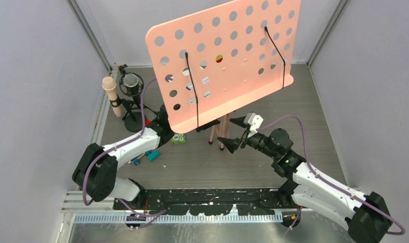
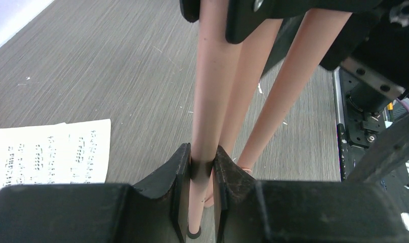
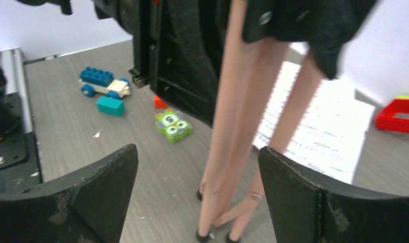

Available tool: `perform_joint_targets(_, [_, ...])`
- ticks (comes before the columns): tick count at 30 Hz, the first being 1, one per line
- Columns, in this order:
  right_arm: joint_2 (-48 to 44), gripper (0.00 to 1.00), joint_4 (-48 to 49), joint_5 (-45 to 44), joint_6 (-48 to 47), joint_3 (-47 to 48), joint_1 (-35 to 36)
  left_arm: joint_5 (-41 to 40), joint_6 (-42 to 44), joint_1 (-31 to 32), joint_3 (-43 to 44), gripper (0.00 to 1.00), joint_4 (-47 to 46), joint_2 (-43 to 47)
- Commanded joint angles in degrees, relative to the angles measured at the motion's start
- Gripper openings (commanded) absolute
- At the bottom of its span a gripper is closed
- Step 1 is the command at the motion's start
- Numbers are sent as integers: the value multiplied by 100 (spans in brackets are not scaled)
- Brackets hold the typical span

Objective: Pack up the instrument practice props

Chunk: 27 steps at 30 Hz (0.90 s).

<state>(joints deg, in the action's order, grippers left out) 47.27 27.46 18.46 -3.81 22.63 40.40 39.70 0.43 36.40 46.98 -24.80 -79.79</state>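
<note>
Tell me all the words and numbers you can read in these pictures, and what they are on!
"5": on the green toy block lying on the table; it is a bit blurred, so it could be an "S".
Sheet music pages: rows of printed notes only, too small and blurred to read.
Nothing else shows any readable word, label or number.

A lab robot cell: plain grey panels (image 1: pixel 30 76) in metal framing (image 1: pixel 87 30) wall off a wood-grain table (image 1: pixel 202 169) holding a music stand (image 1: pixel 228 55) and toy blocks (image 1: pixel 179 138), with two cabled arms (image 1: pixel 131 144) bolted to a black rail (image 1: pixel 212 195).
</note>
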Motion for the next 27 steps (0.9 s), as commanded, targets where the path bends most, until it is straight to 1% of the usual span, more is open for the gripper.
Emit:
perform_joint_targets(1, [-529,98,-391,-739,-178,-38,-59,83,-162,22,-11,0,-297,297])
perform_joint_targets(4, [-543,100,-292,-1231,-68,-153,-59,64,-162,22,-48,0,-332,295])
perform_joint_targets(6, [-376,100,-224,-1160,-170,-81,-61,65,-160,20,-51,0,-333,297])
perform_joint_targets(13, [703,100,538,-934,-298,162,-131,143,-138,17,-38,0,-295,288])
perform_joint_targets(19, [1161,100,1057,-826,-404,183,-250,175,-77,20,-14,0,-183,271])
perform_joint_targets(24, [1605,100,1848,-490,-395,72,-334,219,-89,20,20,0,-200,205])
perform_joint_targets(27, [1936,100,2377,-401,-221,76,-331,291,-116,20,39,0,-245,170])
